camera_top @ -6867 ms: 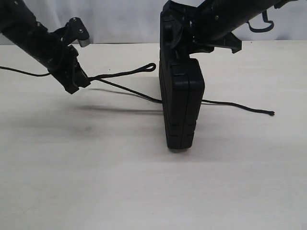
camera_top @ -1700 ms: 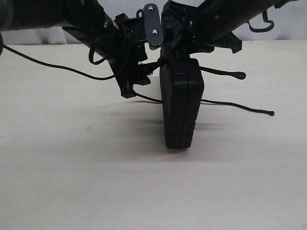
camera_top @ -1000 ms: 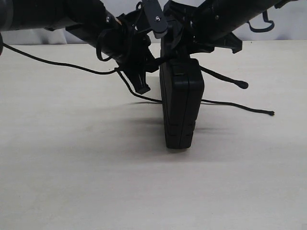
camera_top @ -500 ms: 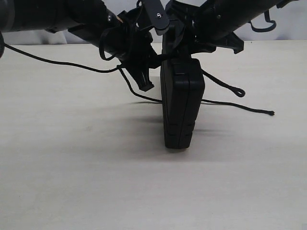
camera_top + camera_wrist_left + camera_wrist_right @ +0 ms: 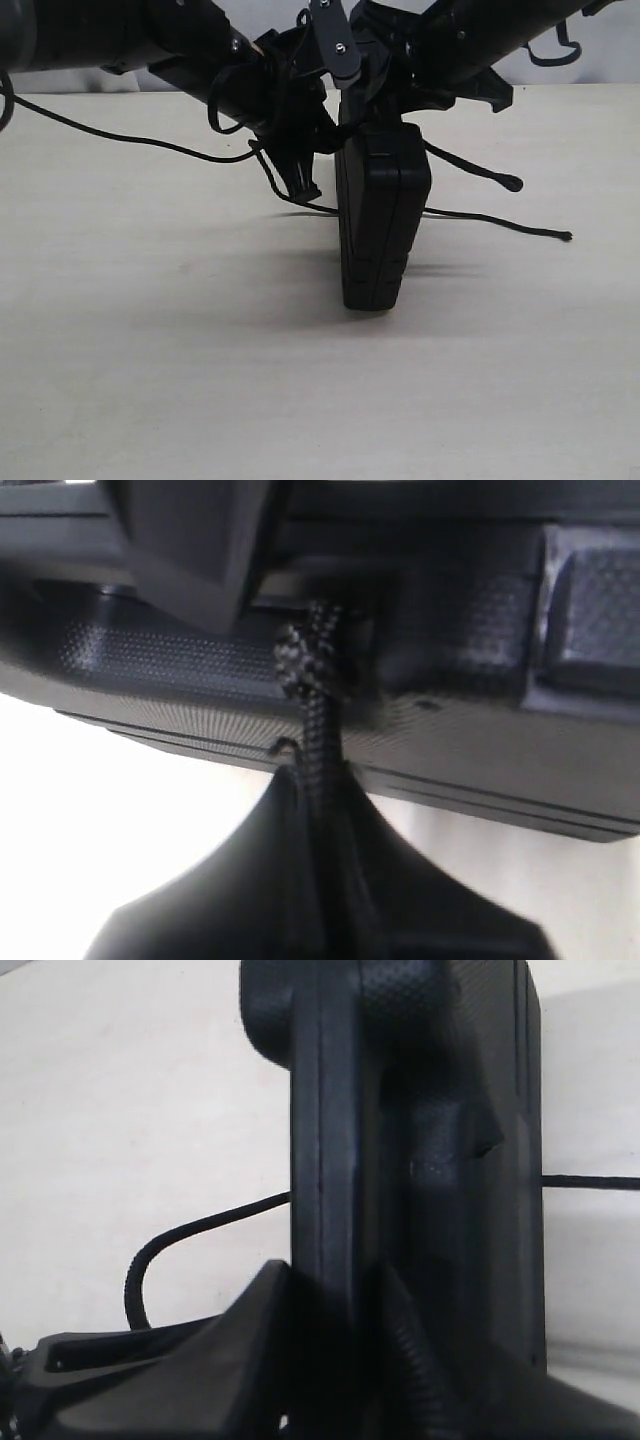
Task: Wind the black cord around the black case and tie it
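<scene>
We see bright, even light on the pale table [image 5: 150, 380] in the exterior view, with a soft, faint shadow spreading left of the case [image 5: 378, 230]. Black parts lose nearly all detail. In both wrist views the nearest dark shapes are blurred, and the left one's bright background washes out white.

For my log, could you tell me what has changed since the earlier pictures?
The left tool, shut on the cord, moved in to the case top, carrying the loop across to the case's other side. The right tool still holds the case upright.
</scene>
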Robot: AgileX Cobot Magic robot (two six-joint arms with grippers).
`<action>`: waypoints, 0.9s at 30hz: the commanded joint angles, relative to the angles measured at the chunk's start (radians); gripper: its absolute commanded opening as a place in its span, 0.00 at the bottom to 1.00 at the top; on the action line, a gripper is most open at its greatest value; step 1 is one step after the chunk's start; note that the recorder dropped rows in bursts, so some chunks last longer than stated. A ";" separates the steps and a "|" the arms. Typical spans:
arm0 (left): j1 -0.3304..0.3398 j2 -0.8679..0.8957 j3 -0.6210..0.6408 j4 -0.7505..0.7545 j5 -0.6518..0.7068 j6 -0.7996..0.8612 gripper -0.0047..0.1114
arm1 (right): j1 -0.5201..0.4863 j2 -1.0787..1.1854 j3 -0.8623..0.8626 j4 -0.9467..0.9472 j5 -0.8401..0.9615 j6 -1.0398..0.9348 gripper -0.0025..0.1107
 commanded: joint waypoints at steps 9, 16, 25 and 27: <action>-0.027 -0.003 -0.007 -0.102 -0.069 0.027 0.04 | 0.013 0.004 0.003 0.010 -0.005 -0.014 0.06; -0.024 -0.003 -0.007 -0.123 -0.065 0.022 0.04 | 0.013 0.004 0.003 0.010 -0.005 -0.014 0.06; -0.024 -0.003 -0.007 -0.180 -0.076 0.001 0.04 | 0.013 0.004 0.003 0.010 -0.005 -0.014 0.06; -0.024 -0.003 -0.007 -0.196 -0.087 0.001 0.04 | 0.013 0.004 0.003 0.010 -0.005 -0.014 0.06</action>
